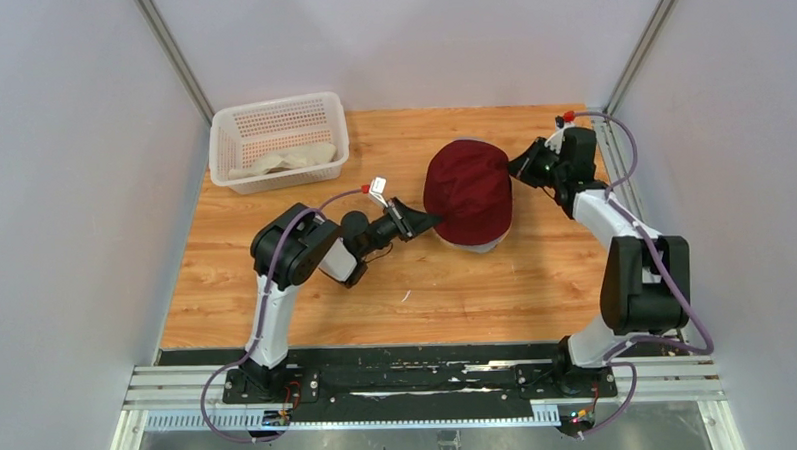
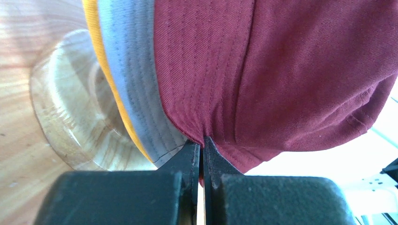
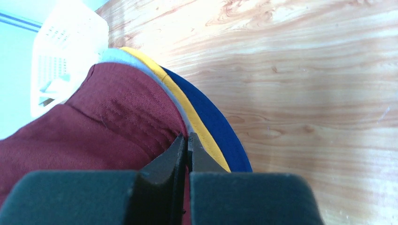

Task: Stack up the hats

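Observation:
The dark red hat (image 1: 468, 190) sits on top of the stack in the middle of the table. My left gripper (image 1: 435, 221) is shut on its brim at the left (image 2: 202, 139). My right gripper (image 1: 514, 167) is shut on its brim at the right (image 3: 187, 137). Under the dark red hat (image 2: 281, 70) I see the grey hat (image 2: 133, 70) and the yellow hat's edge (image 2: 101, 51), over the wooden stand (image 2: 70, 112). In the right wrist view the dark red hat (image 3: 94, 122) lies over the grey edge (image 3: 117, 55), the yellow brim (image 3: 187, 103) and the navy brim (image 3: 220, 126). The beige hat (image 1: 282, 161) lies in the basket.
The white perforated basket (image 1: 277, 119) stands at the back left of the wooden table (image 1: 397, 295); it also shows in the right wrist view (image 3: 61, 42). Grey walls close in on both sides.

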Tool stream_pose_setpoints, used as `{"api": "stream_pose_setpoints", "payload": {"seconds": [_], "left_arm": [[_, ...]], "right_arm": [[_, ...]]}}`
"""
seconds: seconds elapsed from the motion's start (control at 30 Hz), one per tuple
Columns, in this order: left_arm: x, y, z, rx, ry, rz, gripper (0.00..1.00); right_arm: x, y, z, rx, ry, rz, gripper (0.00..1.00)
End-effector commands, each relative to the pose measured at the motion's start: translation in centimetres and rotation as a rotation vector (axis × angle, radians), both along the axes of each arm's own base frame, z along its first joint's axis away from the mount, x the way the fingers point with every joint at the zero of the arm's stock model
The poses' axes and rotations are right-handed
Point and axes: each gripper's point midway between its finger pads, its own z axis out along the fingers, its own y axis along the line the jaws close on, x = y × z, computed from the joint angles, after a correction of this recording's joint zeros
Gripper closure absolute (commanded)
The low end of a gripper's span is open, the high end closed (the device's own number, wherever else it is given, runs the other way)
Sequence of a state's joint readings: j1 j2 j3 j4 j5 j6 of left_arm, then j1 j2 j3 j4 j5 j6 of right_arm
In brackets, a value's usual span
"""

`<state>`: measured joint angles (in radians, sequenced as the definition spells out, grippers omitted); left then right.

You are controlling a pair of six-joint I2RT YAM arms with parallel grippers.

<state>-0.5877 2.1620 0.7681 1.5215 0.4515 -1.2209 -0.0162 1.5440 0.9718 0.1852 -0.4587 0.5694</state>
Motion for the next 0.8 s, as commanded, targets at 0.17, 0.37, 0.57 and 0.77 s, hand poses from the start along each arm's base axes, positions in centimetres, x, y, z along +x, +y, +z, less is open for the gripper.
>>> {"api": "stream_pose_setpoints", "payload": {"seconds": [0.17,0.37,0.57,0.77], "left_arm": [[-3.7,-2.5,0.9,0.002,-0.059,-0.032,1.0],[-4.6,-2.9,1.3,0.004,-0.068,-0.017,0.99],[-5.6,-1.5,0.8,0.045,-0.07,0.029,0.93],[-6.5,1.4,0.4,0.11,-0.094,0.121,0.86]], "right_arm": [[3.8,0.7,-1.8,-0.066,0.025,0.036,0.99],[6.5,1.6,-1.8,-0.052,0.008,0.076,0.99],[8.3,2.8,-0.9,-0.042,-0.022,0.116,0.99],[8.9,2.6,-0.3,-0.07,-0.049,0.103,0.74]]}}
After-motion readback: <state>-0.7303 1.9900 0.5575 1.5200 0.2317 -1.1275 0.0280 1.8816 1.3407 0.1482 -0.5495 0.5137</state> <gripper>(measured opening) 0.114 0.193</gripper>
